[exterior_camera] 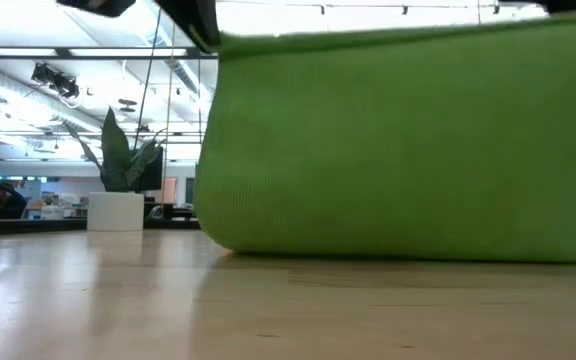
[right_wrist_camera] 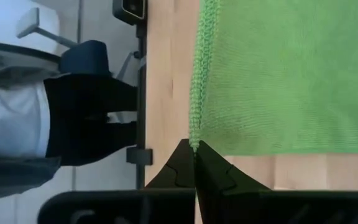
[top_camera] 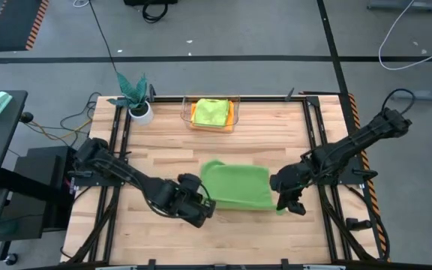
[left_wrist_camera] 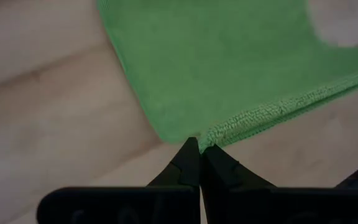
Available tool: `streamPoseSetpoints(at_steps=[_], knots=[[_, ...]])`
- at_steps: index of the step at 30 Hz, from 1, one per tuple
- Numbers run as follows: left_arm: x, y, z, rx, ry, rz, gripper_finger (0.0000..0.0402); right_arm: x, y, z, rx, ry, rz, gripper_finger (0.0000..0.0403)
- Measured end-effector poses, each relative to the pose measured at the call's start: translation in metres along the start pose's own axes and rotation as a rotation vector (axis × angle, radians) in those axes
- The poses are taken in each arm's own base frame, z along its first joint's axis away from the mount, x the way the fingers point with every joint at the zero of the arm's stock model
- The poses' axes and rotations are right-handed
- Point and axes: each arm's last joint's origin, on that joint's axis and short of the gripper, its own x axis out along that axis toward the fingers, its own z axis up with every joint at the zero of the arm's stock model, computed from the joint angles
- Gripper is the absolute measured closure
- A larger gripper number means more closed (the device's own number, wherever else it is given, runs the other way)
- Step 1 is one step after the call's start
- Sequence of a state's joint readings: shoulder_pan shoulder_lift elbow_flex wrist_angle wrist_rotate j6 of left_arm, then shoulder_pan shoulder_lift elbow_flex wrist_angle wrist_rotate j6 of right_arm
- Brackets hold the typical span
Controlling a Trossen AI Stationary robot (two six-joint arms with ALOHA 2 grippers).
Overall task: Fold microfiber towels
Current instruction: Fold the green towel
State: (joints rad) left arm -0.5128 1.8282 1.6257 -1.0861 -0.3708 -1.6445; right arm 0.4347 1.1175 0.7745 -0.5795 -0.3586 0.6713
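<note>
Tools [left_wrist_camera: 199,148] [right_wrist_camera: 193,149] pinch plush, rectangular green towel's [top_camera: 236,185] corners.

A towel [top_camera: 236,186] is hanging at the middle of the table [top_camera: 276,127], stretched between the left gripper [top_camera: 207,208] on its left corner and the right gripper [top_camera: 285,201] on its right corner, its lower edge meeting the tabletop. Behind it, at the table's rear centre, a basket [top_camera: 235,120] is holding further towels [top_camera: 210,112]. A potted plant [top_camera: 137,101] is standing at the rear left corner, left of the basket and well apart from it
</note>
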Motion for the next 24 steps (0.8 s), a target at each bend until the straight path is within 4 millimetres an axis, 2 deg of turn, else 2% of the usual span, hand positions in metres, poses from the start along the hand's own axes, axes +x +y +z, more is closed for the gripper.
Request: streamPoseSetpoints(at_steps=[5, 10, 17, 24], knots=[[0.031, -0.007, -0.006, -0.001, 0.049, 0.052, 0.0398, 0.018, -0.021, -0.012, 0.031, 0.009, -0.009, 0.0403], [0.050, -0.006, 0.002, 0.014, 0.065, 0.120, 0.0398, 0.020, -0.035, -0.010, 0.061, -0.023, -0.041, 0.0403], [0.079, 0.017, 0.036, 0.018, 0.041, 0.253, 0.0398, 0.006, -0.061, 0.007, 0.126, -0.128, -0.102, 0.0403], [0.100, 0.027, 0.076, 0.060, 0.021, 0.268, 0.0398, -0.014, -0.098, 0.014, 0.264, -0.166, -0.209, 0.0403]])
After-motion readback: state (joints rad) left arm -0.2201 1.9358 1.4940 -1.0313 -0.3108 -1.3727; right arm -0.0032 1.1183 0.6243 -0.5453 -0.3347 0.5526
